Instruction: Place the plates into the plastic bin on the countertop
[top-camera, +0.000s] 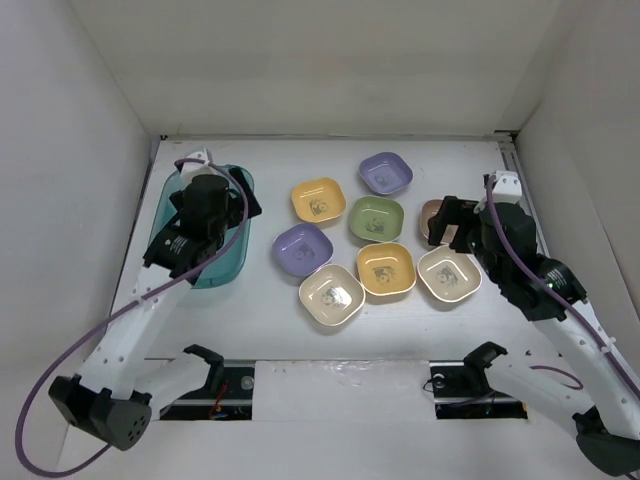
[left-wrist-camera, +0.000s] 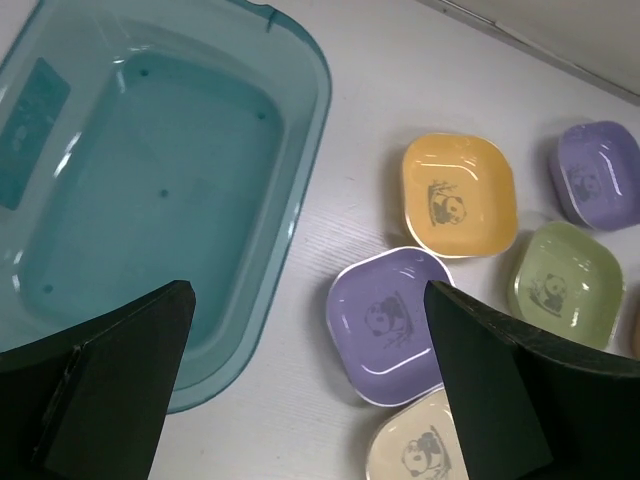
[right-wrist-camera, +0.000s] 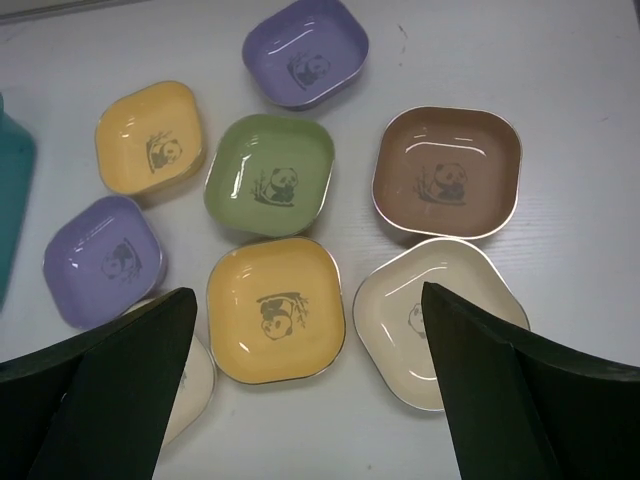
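Teal plastic bin half-covered by left arm from above — left wrist view shows its interior. Brown plate whole in right wrist view, mostly behind right claw overhead. Both claws released, left claw at bin's edge. Eight plates on bench, outside bin.

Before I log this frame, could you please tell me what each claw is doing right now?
Left claw: open, holding nothing.
Right claw: open, holding nothing.

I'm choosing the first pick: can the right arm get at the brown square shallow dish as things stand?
Probably yes. The open right gripper hangs near the brown square dish, which lies bare and unstacked; only a cream square dish crowds one edge.
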